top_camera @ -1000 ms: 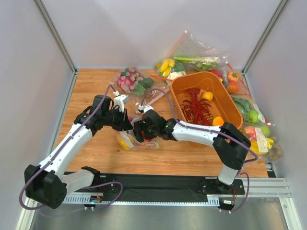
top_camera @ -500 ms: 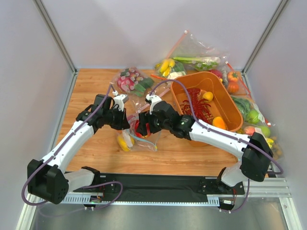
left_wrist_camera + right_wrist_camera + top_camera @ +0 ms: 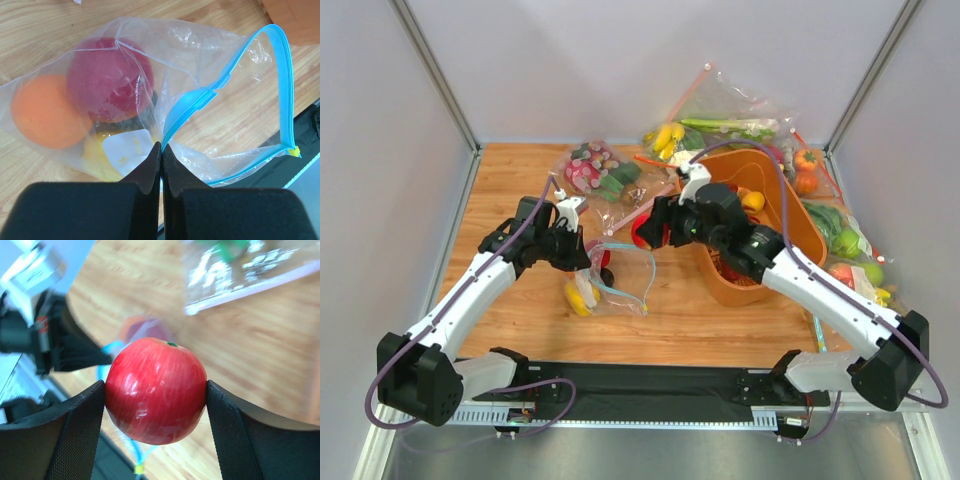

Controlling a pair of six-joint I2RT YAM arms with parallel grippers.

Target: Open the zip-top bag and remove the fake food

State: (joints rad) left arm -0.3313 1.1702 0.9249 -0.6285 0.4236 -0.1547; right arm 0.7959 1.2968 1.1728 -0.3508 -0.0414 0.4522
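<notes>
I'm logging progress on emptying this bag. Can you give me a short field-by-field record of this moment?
zip-top bag: mouth gaping open
left pincer: shut on the bag's edge beside the zip strip
right pincer: shut on a red apple, outside the bag
left in bag: red fruit, orange fruit, yellow fruit, something dark mostly hidden between them
status: one piece out, at least three to go

One bag [image 3: 200, 55] is counted, holding one red fruit [image 3: 107, 75], one orange fruit [image 3: 42, 112] and one yellow fruit [image 3: 97, 157]; one apple [image 3: 155, 390] is outside.
</notes>
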